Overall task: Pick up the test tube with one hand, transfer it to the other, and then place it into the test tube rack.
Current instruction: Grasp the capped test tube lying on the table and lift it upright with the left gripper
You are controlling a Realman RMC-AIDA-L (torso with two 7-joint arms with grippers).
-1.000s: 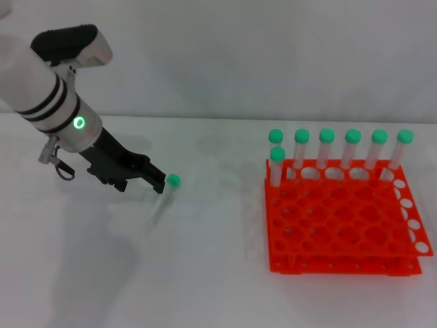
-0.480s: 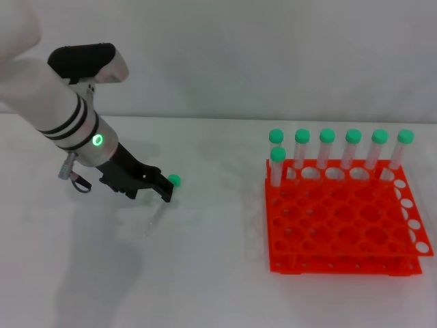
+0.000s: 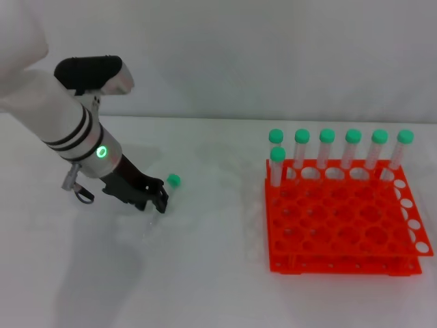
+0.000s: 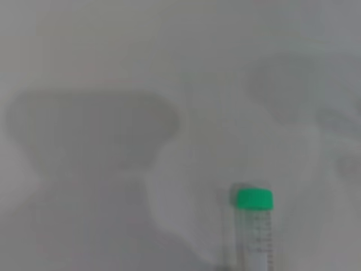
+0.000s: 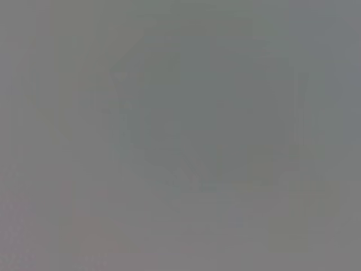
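Tube pickup stage, nothing transferred yet. Table (image 3: 205, 273) is white and carries everything. Rack (image 3: 345, 225) sits toward the table's right edge, orange-red, two tiers; seven capped tubes (image 3: 327, 147) stand along its back row and back-left corner, other holes free. Left arm (image 3: 68, 126) reaches in from the left edge, angled down toward table centre; left gripper (image 3: 156, 197) is low at the table, tips right at the tube body. Its fingers are partly open and closing, and don't hold the tube yet. Right gripper not in view; right wrist view shows nothing usable. Tube (image 3: 167, 191) lies flat left of centre, well apart from the rack, green cap (image 3: 173, 180) pointing toward the back edge and slightly right, clear body running forward-left under the gripper. Left wrist view shows the tube (image 4: 254, 228) lengthwise, cap (image 4: 254, 199) at the end farther from the gripper. Judgement: left arm is the nearer one, so the grasp should be its job, fingers closing across the long axis below the cap.
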